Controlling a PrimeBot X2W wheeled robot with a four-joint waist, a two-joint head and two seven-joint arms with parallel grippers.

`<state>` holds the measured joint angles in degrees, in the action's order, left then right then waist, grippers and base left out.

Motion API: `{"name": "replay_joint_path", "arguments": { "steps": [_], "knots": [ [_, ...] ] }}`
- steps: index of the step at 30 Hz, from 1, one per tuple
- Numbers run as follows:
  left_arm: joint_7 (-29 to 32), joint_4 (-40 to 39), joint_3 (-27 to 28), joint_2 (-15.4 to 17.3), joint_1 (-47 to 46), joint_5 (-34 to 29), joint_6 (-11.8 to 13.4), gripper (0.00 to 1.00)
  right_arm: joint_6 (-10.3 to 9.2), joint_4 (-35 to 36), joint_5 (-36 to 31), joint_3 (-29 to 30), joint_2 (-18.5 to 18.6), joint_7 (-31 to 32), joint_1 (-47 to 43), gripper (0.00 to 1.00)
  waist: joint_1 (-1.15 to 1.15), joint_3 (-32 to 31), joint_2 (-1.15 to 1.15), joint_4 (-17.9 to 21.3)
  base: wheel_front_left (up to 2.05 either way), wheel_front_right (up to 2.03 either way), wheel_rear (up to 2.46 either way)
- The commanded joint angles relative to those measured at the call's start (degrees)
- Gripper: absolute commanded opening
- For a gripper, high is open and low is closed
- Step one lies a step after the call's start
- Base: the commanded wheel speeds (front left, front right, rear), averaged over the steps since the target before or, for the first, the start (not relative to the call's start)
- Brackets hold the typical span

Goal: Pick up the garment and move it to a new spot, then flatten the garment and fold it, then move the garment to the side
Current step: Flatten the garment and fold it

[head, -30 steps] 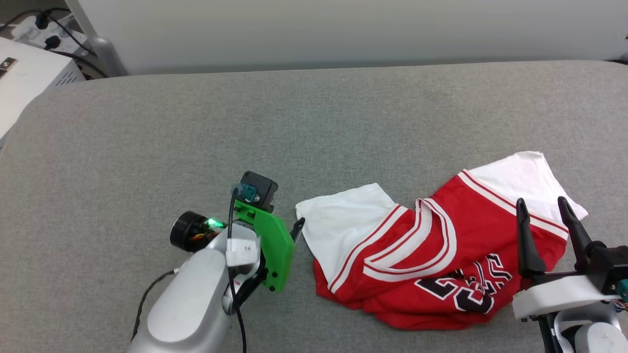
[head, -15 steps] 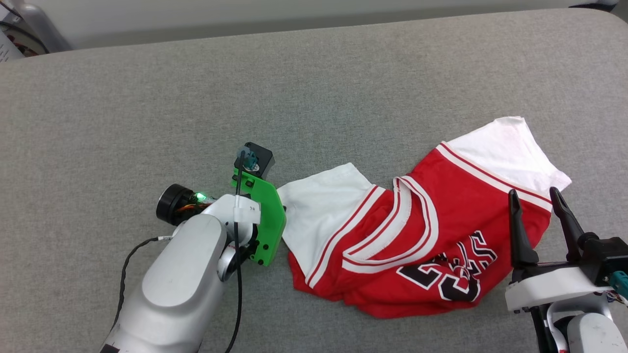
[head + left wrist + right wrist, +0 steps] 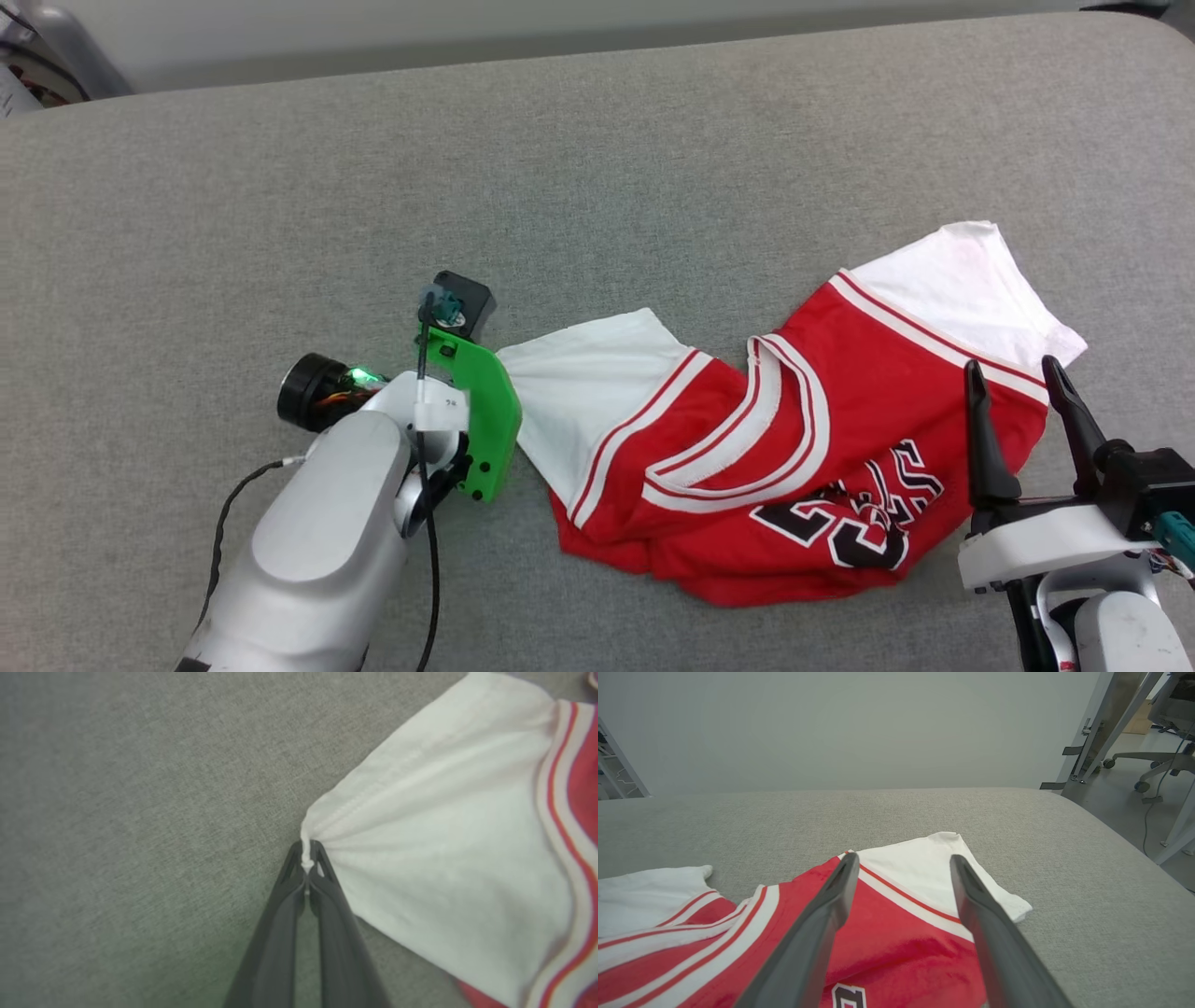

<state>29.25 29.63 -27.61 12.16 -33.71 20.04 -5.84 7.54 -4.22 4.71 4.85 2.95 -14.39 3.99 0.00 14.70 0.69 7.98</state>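
So my right gripper (image 3: 904, 858) has its fingers spread wide, framing the white sleeve (image 3: 920, 877) of the red garment (image 3: 896, 942) lying on the grey table (image 3: 1087, 868), sleeve toward the far edge.

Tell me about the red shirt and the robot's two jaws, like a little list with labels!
Garment: red basketball-style jersey shirt with white short sleeves, crumpled, lying unfolded
Surface: grey fabric-covered table
Left gripper: jaws shut, pinching the edge of one white sleeve
Right gripper: jaws open, over the shirt's other end, gripping nothing
Folding: not yet done
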Motion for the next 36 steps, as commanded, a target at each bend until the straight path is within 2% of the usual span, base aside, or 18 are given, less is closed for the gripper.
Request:
{"name": "replay_joint_path", "arguments": {
  "steps": [1,8,15,21,25,30,34,36],
  "knots": [
    [-1.0,0.7,1.0,1.5,1.8,0.7,0.9,0.00,-0.05,-0.3,-0.6,0.0,-0.1,-0.4,0.6,1.00,0.00,-1.6,-0.69,-1.1,0.00,0.00,0.00],
    [-5.2,-4.1,6.6,4.6,4.6,4.5,2.7,0.00,-0.05,-0.7,-1.5,0.6,-0.1,1.1,-0.2,1.00,0.00,-5.6,-0.69,-3.8,0.00,0.00,0.00],
    [-4.0,-12.8,11.6,9.7,10.6,7.6,4.9,0.00,-0.05,0.1,-1.8,0.7,0.1,2.8,-0.9,1.00,0.00,-7.5,-0.69,-6.2,0.00,0.00,0.00],
    [-1.9,-22.2,13.4,12.4,18.5,9.2,6.9,0.00,-0.05,1.1,-0.6,0.3,2.6,7.2,0.4,1.00,0.00,-6.6,-0.69,-7.8,0.00,0.00,0.00],
    [-1.2,-28.3,13.8,12.8,23.2,9.7,8.6,0.00,-0.05,1.0,1.9,-0.8,7.2,18.6,3.7,1.00,0.00,-5.1,-0.69,-8.6,0.00,0.00,0.00],
    [-0.7,-35.5,13.5,12.5,27.2,9.4,10.8,0.00,-0.05,-0.2,6.5,-1.3,14.2,39.0,11.2,1.00,0.00,-2.4,-0.69,-9.9,0.00,0.00,0.00],
    [-0.3,-39.8,12.9,12.2,28.0,8.9,11.7,0.00,-0.05,-2.8,9.1,-1.2,17.9,53.8,17.7,1.00,0.00,0.3,-0.69,-11.3,0.00,0.00,0.00],
    [-0.1,-41.2,12.7,12.2,27.8,8.7,11.8,0.00,-0.05,-4.7,9.4,-1.1,19.4,59.3,20.8,1.00,0.00,1.6,-0.69,-12.1,0.00,0.00,0.00]
  ]
}}
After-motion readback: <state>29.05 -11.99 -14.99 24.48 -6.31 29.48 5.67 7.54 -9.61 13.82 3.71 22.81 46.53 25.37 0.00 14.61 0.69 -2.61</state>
